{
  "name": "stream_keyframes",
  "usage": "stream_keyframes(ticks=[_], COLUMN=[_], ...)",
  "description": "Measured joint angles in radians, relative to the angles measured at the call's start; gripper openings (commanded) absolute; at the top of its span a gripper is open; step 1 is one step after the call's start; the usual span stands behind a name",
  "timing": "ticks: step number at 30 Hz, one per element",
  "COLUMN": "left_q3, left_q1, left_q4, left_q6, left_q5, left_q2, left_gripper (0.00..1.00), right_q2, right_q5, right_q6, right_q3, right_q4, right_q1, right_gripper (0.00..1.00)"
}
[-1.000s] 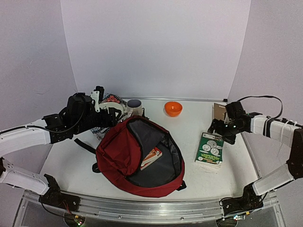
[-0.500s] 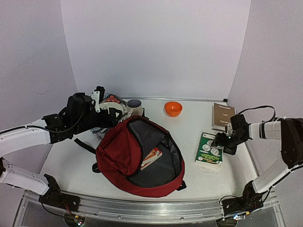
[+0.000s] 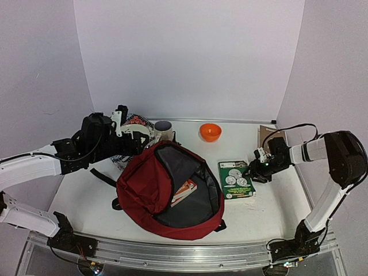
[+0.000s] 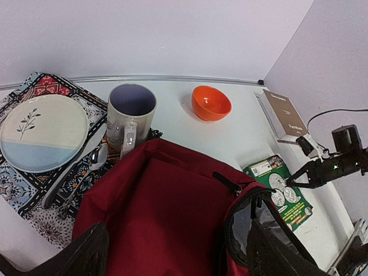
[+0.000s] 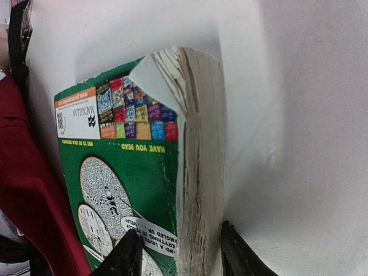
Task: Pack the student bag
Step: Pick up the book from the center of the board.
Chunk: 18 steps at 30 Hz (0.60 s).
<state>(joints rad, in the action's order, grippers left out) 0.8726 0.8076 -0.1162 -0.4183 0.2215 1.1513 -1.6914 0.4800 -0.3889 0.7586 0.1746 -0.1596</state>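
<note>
Red bag, overhead: the student bag (image 3: pixel 141 184), a large dark red fabric backpack, lies mid-table with its grey-lined mouth gaping rightward; left gripper (image 3: pixel 135 144) at its far top.
Green book, overhead: a green paperback book (image 3: pixel 236 179) lies just beside that mouth, right gripper (image 3: pixel 252 171) at its outer edge.
Bag rim, left wrist: jaws apart, straddling the raised top.
Page edge, right wrist: jaws apart over the book's pages.
Doing it well: probably lift that edge clear of the zip, then slide the book in low.
</note>
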Motion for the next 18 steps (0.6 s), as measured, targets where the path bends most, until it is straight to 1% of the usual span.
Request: stream_keyframes(ticks=[2,8,10,12,18], left_q3=[0.000,0.000,0.000,0.000,0.000], left_q1=[0.000,-0.001,-0.002,-0.002,-0.002], left_q4=[0.000,0.000,-0.001,-0.005,-0.008], left_q6=[0.000,-0.001,-0.001,-0.002,-0.007], left_q5=[-0.008,-0.024,-0.032,-0.040,-0.063], left_q2=[0.001,0.012,0.019,0.024,0.030], left_gripper=[0.84,0.83,0.83,0.83,0.83], right_q2=[-0.010,-0.011,-0.011,-0.011,-0.010], right_q5=[0.019,0.069,0.081,0.094,0.133], right_q6=[0.005,0.019,0.025,0.028,0.041], right_q3=[0.008,0.023,0.027,0.029,0.031], right_q4=[0.003,0.006,0.007,0.007,0.006], right_q1=[-0.020,-0.049,-0.051,-0.053,-0.065], right_gripper=[0.35,0.14,0.09,0.08,0.15])
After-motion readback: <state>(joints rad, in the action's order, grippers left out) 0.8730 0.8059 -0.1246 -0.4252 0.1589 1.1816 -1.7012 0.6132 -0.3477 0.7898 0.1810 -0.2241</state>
